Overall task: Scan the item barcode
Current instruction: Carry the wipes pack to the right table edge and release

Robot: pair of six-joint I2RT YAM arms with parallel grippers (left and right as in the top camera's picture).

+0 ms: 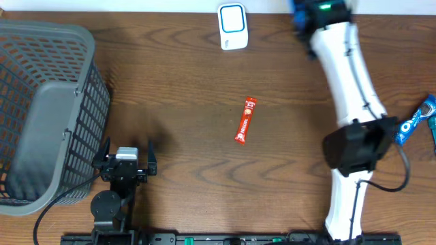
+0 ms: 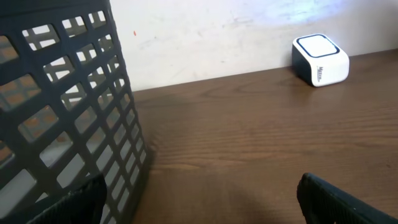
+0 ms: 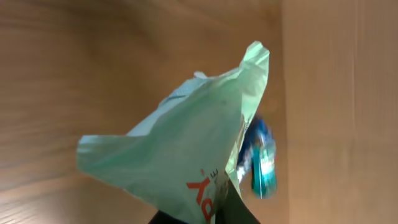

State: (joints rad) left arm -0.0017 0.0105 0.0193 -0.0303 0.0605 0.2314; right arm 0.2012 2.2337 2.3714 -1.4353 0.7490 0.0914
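My right gripper [image 3: 208,214] is shut on a pale green packet [image 3: 180,149] with red lettering, which fills the middle of the right wrist view above the wooden table. In the overhead view that gripper [image 1: 319,12] is at the far edge, right of the white scanner [image 1: 232,26], which has a blue-ringed top. The scanner [image 2: 320,59] also shows far off in the left wrist view. My left gripper [image 1: 127,160] stands wide open beside the basket, nothing between its fingers [image 2: 336,199]. A red sachet [image 1: 245,120] lies mid-table.
A grey mesh basket [image 1: 41,109] takes up the left side, its wall [image 2: 62,93] close to my left gripper. A blue Oreo packet [image 1: 415,121] lies at the right edge. A blurred blue-teal thing [image 3: 264,162] shows behind the held packet.
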